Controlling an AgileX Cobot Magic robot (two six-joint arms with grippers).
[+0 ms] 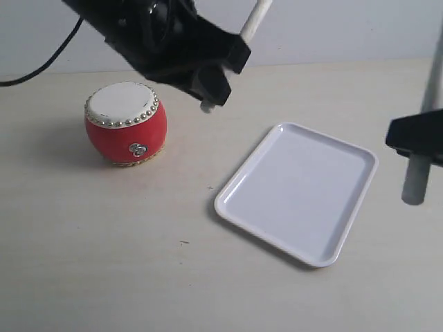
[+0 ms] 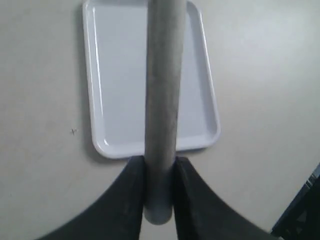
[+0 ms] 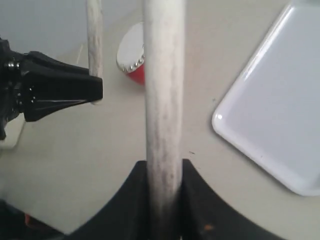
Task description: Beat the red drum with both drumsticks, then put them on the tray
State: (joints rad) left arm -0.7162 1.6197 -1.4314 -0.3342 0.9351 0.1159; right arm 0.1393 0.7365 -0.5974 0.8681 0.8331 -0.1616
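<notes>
The red drum (image 1: pixel 126 124) stands upright on the table at the left; it also shows as a small shape (image 3: pixel 132 56) in the right wrist view. The white tray (image 1: pixel 297 190) lies flat to its right with nothing in it. My left gripper (image 1: pixel 211 86) hangs above the table between drum and tray, shut on one drumstick (image 1: pixel 252 24) that slants up and to the right. The left wrist view shows that drumstick (image 2: pixel 162 90) clamped between the jaws of the left gripper (image 2: pixel 160 170), above the tray (image 2: pixel 115 75). My right gripper (image 1: pixel 415 142) holds the other drumstick (image 1: pixel 419 176) nearly upright at the right edge, beyond the tray.
The pale table (image 1: pixel 104 263) stretches in front of the drum and tray. A black cable (image 1: pixel 41 66) runs at the back left. In the right wrist view, the right gripper (image 3: pixel 164 172) grips its drumstick (image 3: pixel 162 90); the left arm (image 3: pixel 50 90) and the tray (image 3: pixel 280 115) show behind.
</notes>
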